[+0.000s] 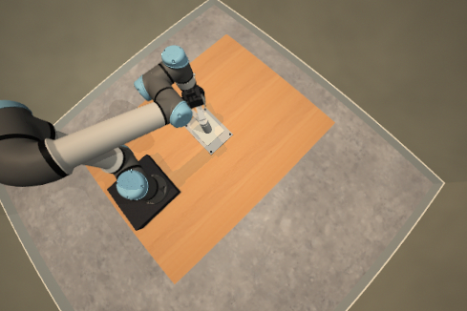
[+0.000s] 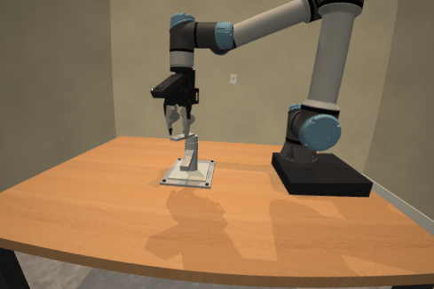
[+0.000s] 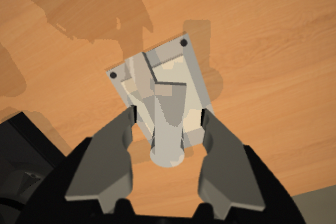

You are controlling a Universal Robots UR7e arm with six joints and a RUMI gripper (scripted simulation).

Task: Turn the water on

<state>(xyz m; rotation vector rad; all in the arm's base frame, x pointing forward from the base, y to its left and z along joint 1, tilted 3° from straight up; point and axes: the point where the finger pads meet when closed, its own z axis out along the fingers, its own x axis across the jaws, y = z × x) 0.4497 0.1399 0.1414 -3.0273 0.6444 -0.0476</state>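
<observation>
Tap (image 2: 190, 152) stands on a grey plate (image 2: 203, 176) mid-table (image 2: 97, 199). Gripper (image 2: 179, 128) hangs directly above its lever (image 2: 177, 136), fingers apart, holding nothing.

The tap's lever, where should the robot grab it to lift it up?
Probably at the free tip of the lever, which sticks out sideways from the tap's post. The half-open end effector hangs right above, so straddling the tip from above looks easiest.

Overhead, frontal, wrist views
</observation>
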